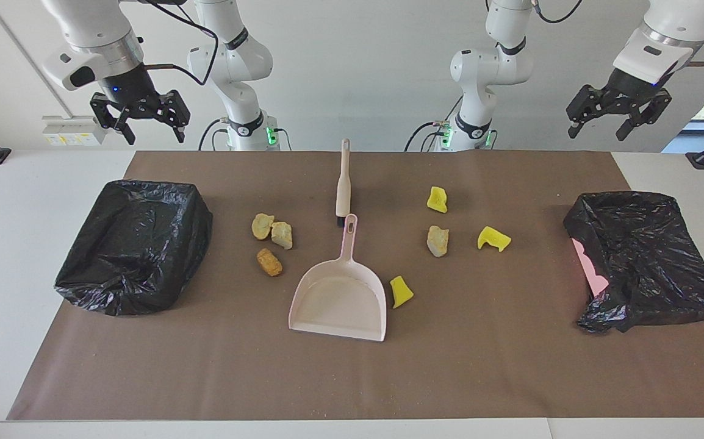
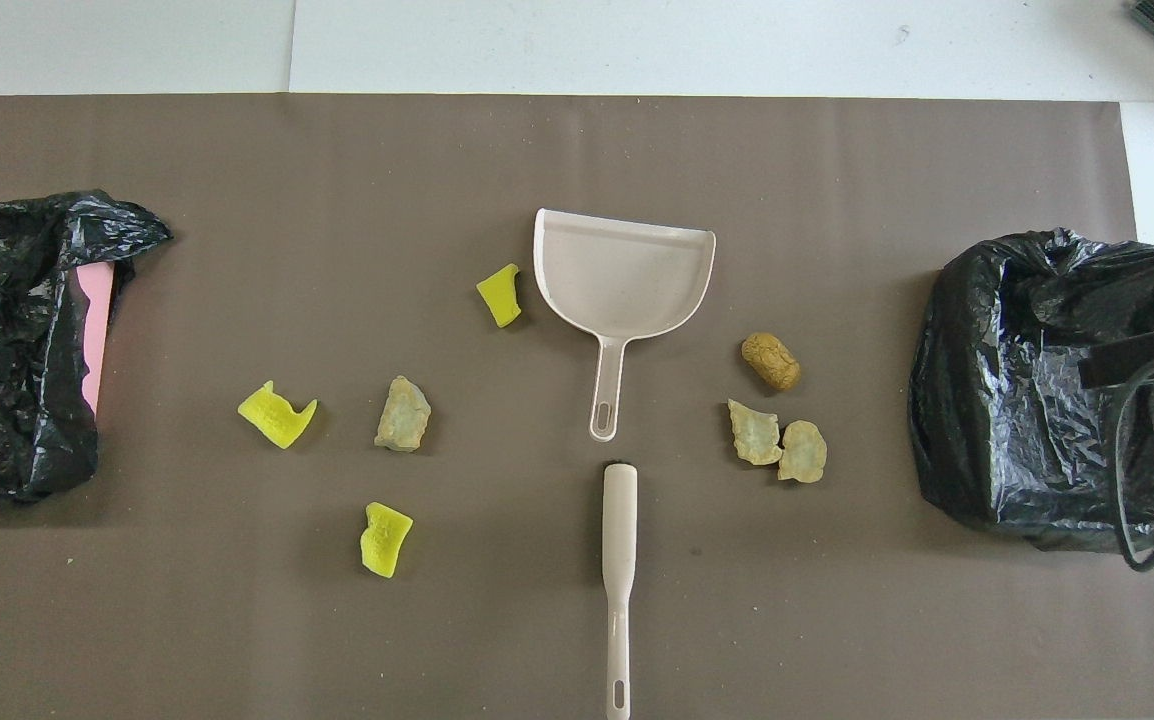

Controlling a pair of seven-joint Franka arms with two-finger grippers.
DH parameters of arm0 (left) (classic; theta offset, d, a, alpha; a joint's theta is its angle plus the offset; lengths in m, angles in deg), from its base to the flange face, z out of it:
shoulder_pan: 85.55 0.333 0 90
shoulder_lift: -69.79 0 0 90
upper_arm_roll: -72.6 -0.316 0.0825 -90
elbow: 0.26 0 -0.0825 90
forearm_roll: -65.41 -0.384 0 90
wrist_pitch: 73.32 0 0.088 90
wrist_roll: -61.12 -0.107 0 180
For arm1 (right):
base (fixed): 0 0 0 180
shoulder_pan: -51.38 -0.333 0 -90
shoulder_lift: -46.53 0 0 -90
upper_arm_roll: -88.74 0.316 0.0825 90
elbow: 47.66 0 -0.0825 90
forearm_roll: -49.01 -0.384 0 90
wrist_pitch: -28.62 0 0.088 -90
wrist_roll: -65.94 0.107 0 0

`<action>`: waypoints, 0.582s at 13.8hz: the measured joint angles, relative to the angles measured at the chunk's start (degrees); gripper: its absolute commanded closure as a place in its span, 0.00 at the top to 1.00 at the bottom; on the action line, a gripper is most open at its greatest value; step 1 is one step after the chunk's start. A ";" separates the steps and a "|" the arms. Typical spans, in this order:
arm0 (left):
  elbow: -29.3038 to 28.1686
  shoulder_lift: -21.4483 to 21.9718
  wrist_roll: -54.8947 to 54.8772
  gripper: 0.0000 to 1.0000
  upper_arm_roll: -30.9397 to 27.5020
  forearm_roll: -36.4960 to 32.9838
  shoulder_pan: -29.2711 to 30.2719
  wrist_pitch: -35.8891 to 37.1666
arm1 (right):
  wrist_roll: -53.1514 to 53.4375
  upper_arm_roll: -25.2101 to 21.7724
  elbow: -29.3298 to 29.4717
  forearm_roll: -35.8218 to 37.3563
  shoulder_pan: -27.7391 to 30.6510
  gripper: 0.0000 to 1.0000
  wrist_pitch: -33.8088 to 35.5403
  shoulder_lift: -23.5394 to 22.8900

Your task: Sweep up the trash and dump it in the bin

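Several bits of trash lie on the brown mat. Three are yellow, three tan, one orange-brown. A pale pink dustpan lies mid-table, its handle toward the robots. A brush lies in line with that handle, nearer to the robots. One bin lined with a black bag stands at the right arm's end. My right gripper hangs open and empty high above that bin. My left gripper waits open and empty at the other end.
A second black-bagged bin stands at the left arm's end, with pink showing at its side. Fine crumbs speckle the mat. White table surface borders the mat on all sides but the robots'.
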 measured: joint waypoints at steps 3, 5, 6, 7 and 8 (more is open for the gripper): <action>-0.01 0.00 0.00 1.00 0.00 0.00 0.00 0.00 | 0.00 0.04 -0.12 0.00 -0.06 1.00 -0.77 0.00; -0.01 0.00 0.00 1.00 0.01 0.00 0.00 -0.04 | 0.04 0.27 -0.37 0.00 -0.15 1.00 -1.38 0.01; -0.01 0.00 0.00 1.00 0.02 0.00 -0.01 -0.04 | 0.09 0.38 -0.65 0.00 -0.18 1.00 -1.38 0.00; -0.01 0.00 0.00 1.00 0.02 0.00 -0.01 -0.04 | 0.09 0.42 -0.94 0.00 -0.18 1.00 -1.38 0.02; -0.01 0.00 0.00 1.00 -0.01 0.00 0.00 -0.02 | 0.09 0.43 -1.29 0.00 -0.19 1.00 -1.38 0.09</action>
